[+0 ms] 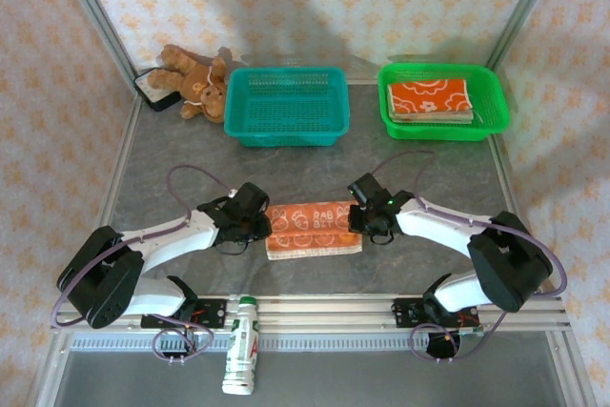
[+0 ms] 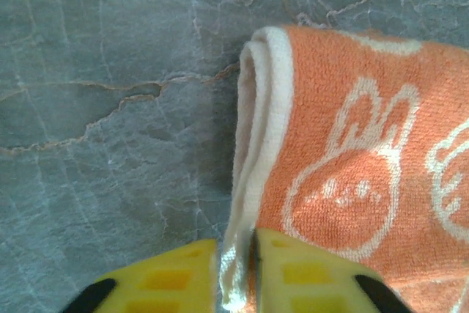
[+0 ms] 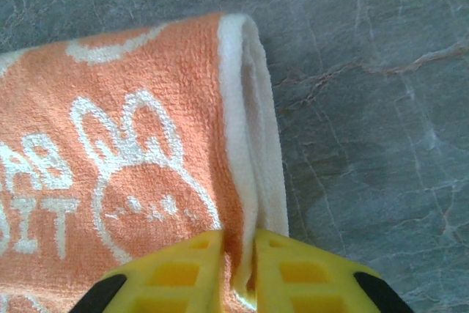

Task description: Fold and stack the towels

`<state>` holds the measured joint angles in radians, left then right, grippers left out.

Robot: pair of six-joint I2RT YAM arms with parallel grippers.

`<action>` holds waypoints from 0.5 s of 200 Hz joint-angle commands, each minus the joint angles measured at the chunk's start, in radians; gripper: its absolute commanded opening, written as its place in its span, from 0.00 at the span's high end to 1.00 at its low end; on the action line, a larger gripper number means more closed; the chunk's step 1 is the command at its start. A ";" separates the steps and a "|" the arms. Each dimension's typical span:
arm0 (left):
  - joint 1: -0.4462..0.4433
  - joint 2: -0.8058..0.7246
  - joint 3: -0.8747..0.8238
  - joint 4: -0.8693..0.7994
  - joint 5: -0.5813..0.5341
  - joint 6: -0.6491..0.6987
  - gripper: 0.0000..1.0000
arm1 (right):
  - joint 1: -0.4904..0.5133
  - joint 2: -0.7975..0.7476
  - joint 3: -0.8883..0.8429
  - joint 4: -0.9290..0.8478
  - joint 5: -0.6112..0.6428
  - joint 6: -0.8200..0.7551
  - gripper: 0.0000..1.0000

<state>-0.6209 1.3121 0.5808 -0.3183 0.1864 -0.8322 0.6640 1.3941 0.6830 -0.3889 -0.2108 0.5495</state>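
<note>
nearest the front edge, a white bottle (image 1: 240, 357) with a green cap is seen lying across the rail between the two arm bases, closer to the left one. just beyond it, on the grey marbled tabletop (image 1: 429, 164), an orange towel (image 1: 313, 229) printed with white rabbits is laid out as a long folded strip stretched between the two arms. its left end is pinched by the left pincer (image 1: 255, 226): in the left wrist view the yellow fingers (image 2: 168, 280) are shown closed on the white-hemmed doubled edge, with only cloth between them. its right end is gripped the same way by the right pincer (image 1: 369, 223), whose fingertips (image 3: 308, 276) are pressed together on the folded hem in the right wrist view, where white lettering is visible beside a rabbit. farther back, a teal basket (image 1: 286, 105) is set near the middle of the tabletop and a green basket (image 1: 443, 131) at the right. a stack of folded towels (image 1: 431, 100), orange with white flowers on top, is held in the green basket. at the far left, a brown teddy bear (image 1: 195, 81) is laid touching the teal basket, with a black object (image 1: 155, 92) just beside it
</note>
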 commanded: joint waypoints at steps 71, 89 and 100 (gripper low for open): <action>0.006 -0.117 0.046 -0.125 -0.010 -0.020 1.00 | -0.007 -0.068 0.049 -0.086 0.028 -0.010 1.00; 0.002 -0.156 0.058 -0.168 -0.002 -0.041 1.00 | -0.007 -0.090 0.065 -0.119 0.031 -0.012 1.00; -0.003 -0.176 0.060 -0.187 0.006 -0.056 1.00 | -0.007 -0.108 0.072 -0.140 0.032 -0.014 1.00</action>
<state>-0.6209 1.1831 0.6117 -0.4080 0.1989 -0.8490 0.6640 1.3361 0.7166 -0.4507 -0.2089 0.5491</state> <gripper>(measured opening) 0.047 0.043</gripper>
